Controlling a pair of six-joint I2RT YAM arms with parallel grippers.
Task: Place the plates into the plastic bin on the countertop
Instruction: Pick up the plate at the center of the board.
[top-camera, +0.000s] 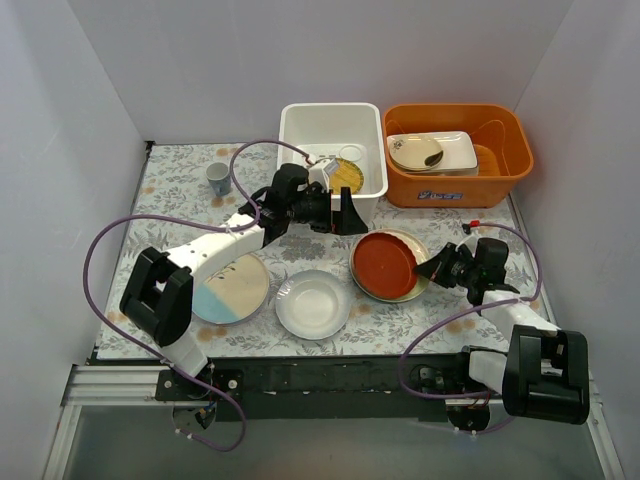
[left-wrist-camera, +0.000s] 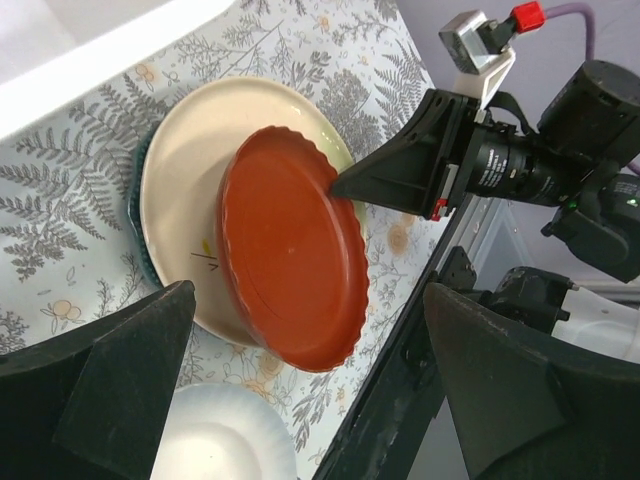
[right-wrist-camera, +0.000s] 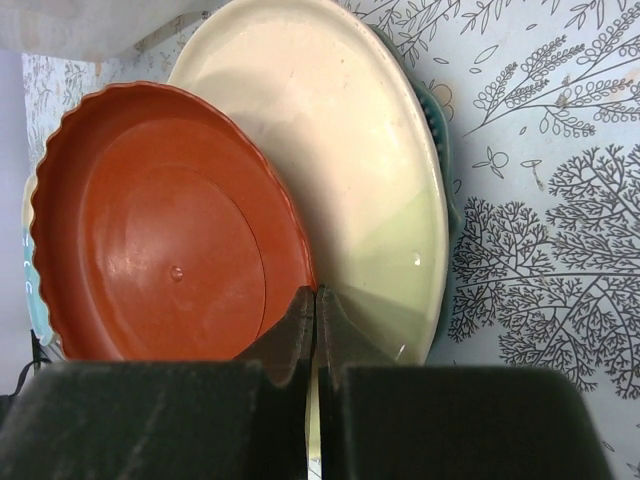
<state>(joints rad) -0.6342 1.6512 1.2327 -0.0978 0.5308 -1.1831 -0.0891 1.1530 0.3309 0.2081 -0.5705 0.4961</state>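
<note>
A red-brown scalloped plate (top-camera: 383, 265) (left-wrist-camera: 290, 260) (right-wrist-camera: 170, 240) leans tilted on a cream plate (left-wrist-camera: 190, 170) (right-wrist-camera: 340, 130), which lies on a teal plate (right-wrist-camera: 437, 110). My right gripper (top-camera: 432, 266) (right-wrist-camera: 316, 300) is shut on the red plate's right rim. My left gripper (top-camera: 345, 212) (left-wrist-camera: 310, 380) hangs open and empty above the countertop (top-camera: 180, 200), just in front of the white plastic bin (top-camera: 300, 125). A yellow woven plate (top-camera: 346, 176) lies in the bin. A white plate (top-camera: 313, 303) and a cream-and-light-blue plate (top-camera: 232, 290) lie on the countertop.
An orange tub (top-camera: 505, 130) at the back right holds a rectangular white dish (top-camera: 455, 152) and a beige bowl (top-camera: 415, 152). A small mug (top-camera: 218, 178) stands at the back left. White walls close in the sides and back.
</note>
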